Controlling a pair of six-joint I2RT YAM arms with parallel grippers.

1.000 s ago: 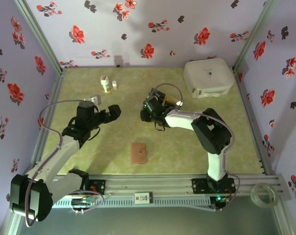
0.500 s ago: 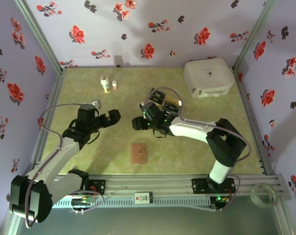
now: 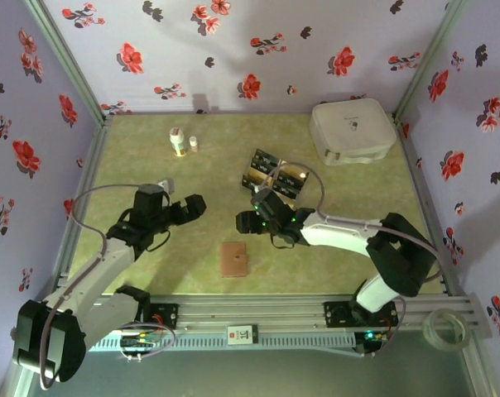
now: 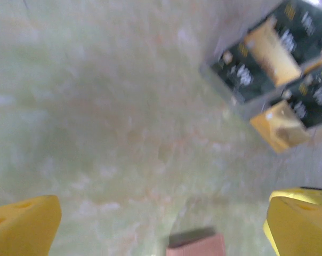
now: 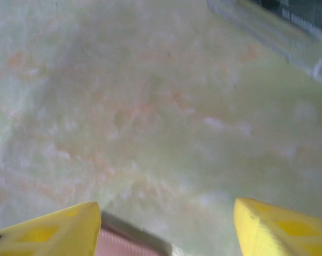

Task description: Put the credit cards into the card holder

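Overhead view. The card holder (image 3: 234, 259) — a flat reddish-brown wallet, closed — lies on the green marbled table (image 3: 225, 141) near the front edge, about midway between the two arm bases. The credit cards (image 3: 274, 173), black and gold-yellow, sit in a clear tray (image 3: 252, 182) at mid-table, far of the card holder and slightly to its right. The left gripper (image 3: 194, 205) is left of centre, pointing right, apart from the wallet and from the tray. The right gripper (image 3: 240, 222) is between the tray and the card holder, pointing left, just far of the wallet and near the tray's near corner. A large white rounded case (image 3: 352, 131) occupies the far right corner; two small bottles (image 3: 178, 141) stand at the far left; a roll of clear tape (image 3: 444, 328) rests on the frame at the near right.

Left wrist view (blurred). The yellow fingertips (image 4: 23, 224) stand at opposite edges of the picture — the claw is wide, with bare table between them. The tray of cards is at upper right, and a corner of the wallet shows at the bottom edge.

Right wrist view (blurred). The yellow fingers (image 5: 281, 226) stand apart, nothing gripped; an edge of the card holder shows beside the left finger, and whether they touch cannot be told.
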